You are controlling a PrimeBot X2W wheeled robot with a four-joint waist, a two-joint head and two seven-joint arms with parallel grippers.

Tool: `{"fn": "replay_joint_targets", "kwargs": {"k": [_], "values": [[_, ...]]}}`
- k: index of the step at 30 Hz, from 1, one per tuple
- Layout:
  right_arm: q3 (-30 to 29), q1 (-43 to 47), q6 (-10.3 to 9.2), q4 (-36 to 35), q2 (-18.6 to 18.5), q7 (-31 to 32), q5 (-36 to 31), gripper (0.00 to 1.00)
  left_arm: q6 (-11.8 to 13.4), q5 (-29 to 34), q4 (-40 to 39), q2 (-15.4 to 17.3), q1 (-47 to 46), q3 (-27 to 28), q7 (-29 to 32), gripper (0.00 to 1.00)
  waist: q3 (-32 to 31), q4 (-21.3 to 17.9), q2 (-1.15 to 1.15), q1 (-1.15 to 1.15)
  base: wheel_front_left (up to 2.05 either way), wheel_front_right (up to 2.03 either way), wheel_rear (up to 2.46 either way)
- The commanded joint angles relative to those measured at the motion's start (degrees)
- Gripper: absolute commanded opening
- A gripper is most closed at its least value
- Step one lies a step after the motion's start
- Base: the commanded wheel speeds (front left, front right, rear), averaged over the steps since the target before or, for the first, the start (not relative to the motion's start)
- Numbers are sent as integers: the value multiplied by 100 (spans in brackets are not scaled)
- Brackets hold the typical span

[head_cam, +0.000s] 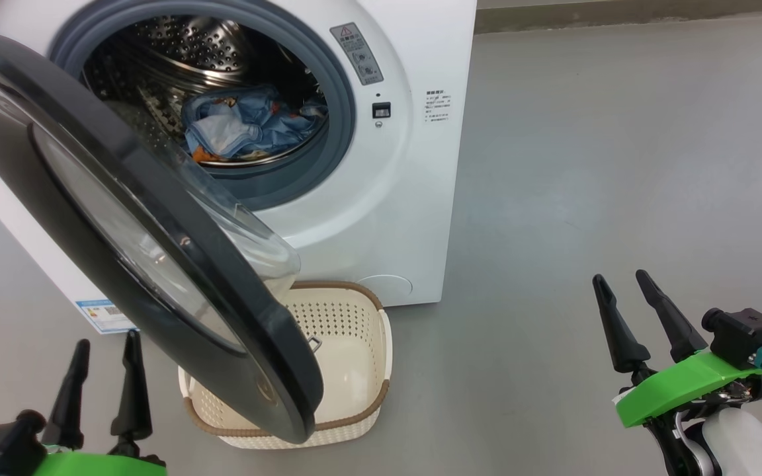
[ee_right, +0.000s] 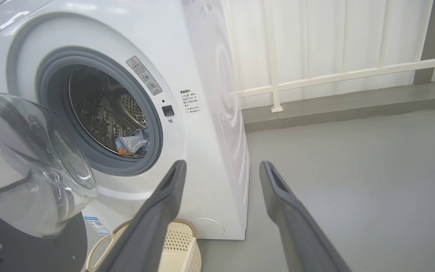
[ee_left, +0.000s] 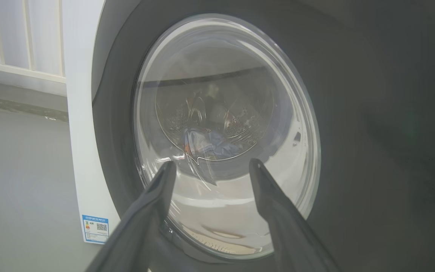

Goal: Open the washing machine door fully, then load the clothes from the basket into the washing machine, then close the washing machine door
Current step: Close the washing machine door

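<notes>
Washing machine door (head_cam: 156, 264), glossy black with a clear bowl, is seen half swung just ahead of the left gripper (head_cam: 107, 338), whose fingers are spread and empty, apparently poised to push it shut; the right gripper (head_cam: 620, 276), likewise spread and empty, is parked well aside. Beneath the door the basket (head_cam: 341, 317) is shown bare where visible, and farther ahead the clothes (head_cam: 249, 129) are heaped in the drum of the washing machine (head_cam: 381, 218). Print on a blue label (head_cam: 106, 316) and a grey warning sticker (head_cam: 356, 53) cannot be read.

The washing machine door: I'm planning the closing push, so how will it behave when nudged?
Hinged and standing half open, the washing machine door should swing as one rigid piece, not flex. Its glossy black face probably offers little grip. It looks heavy with that thick glass bowl.
</notes>
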Motion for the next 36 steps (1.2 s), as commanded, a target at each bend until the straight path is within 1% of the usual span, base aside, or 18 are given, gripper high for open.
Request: {"fn": "replay_joint_targets", "kwargs": {"k": [1,16,36], "values": [[71,-150,32,-147,-86,-70,-23,100,0,94,-50,69,-81,151,-98,100,15,1,0,0,0,0,0],[83,-169,32,-110,-105,-70,-43,100,-17,327,124,-57,-149,134,-205,100,4,22,0,0,0,0,0],[111,-122,32,-80,-94,-70,-14,100,-27,452,102,-69,-143,51,-211,100,-78,89,0,0,0,0,0]]}}
